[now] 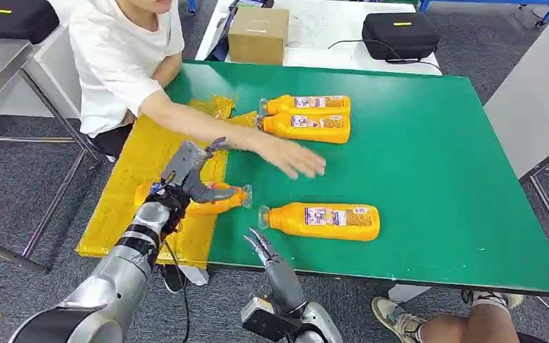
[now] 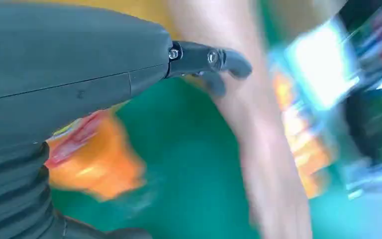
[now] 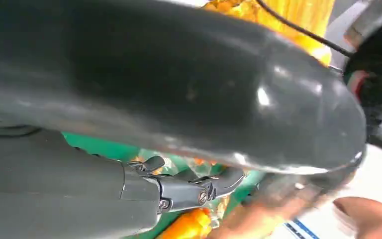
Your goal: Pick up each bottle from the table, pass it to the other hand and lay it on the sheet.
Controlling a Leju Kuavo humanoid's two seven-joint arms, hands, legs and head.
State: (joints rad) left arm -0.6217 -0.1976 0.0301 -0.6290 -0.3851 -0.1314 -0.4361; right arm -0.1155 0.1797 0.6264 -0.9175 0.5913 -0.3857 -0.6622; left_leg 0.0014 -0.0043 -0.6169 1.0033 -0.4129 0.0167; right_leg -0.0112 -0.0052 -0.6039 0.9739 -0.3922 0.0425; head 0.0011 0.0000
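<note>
left hand [image 1: 189, 175] grips glossy orange bottle [image 1: 218, 204] over crinkly yellow sheet [image 1: 125, 193] at 9 o'clock | right hand [image 1: 266, 251] empty, fingers apart, 6 o'clock | second bottle [image 1: 322, 220] flat on smooth green table [image 1: 429, 164] | person's arm [image 1: 221, 132] reaches across

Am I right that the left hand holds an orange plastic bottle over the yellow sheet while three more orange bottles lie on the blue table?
Not quite: the table is green, not blue, as the head view shows. The rest stands: the left hand holds an orange plastic bottle over the yellow sheet, and three more orange bottles lie on the table.
</note>
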